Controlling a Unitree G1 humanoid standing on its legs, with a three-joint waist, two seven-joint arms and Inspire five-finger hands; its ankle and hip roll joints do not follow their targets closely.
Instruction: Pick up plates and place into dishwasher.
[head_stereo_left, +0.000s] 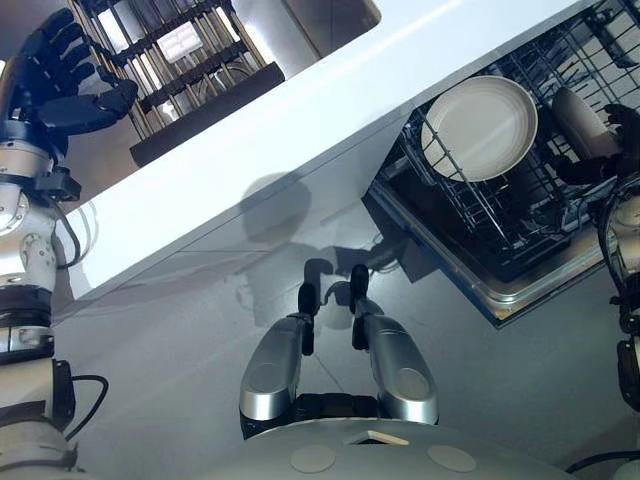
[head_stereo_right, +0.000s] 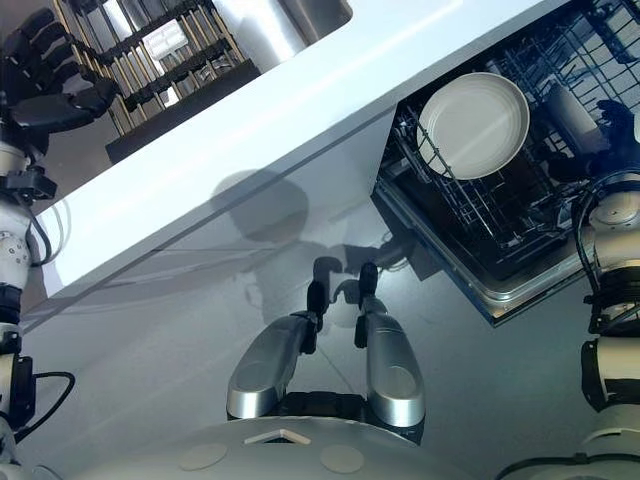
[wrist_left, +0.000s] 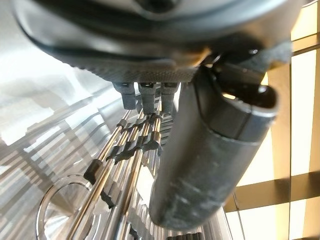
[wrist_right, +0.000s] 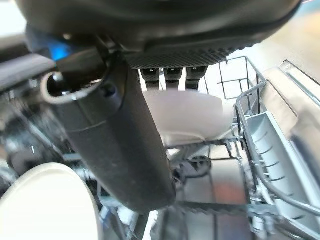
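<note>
The right hand (head_stereo_left: 622, 130) at three o'clock is open over the dishwasher rack (head_stereo_left: 470, 215), one plate (head_stereo_left: 479, 128) already racked, while the left hand (head_stereo_left: 60, 75) hovers relaxed and empty at ten o'clock.

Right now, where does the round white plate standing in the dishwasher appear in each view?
Left eye view: upper right, white plate standing in the rack.
Right eye view: upper right.
Right wrist view: probably the white curve beside the thumb.
Left wrist view: faces a metal drying rack.
Shared landmark: dishwasher rack wires.
</note>
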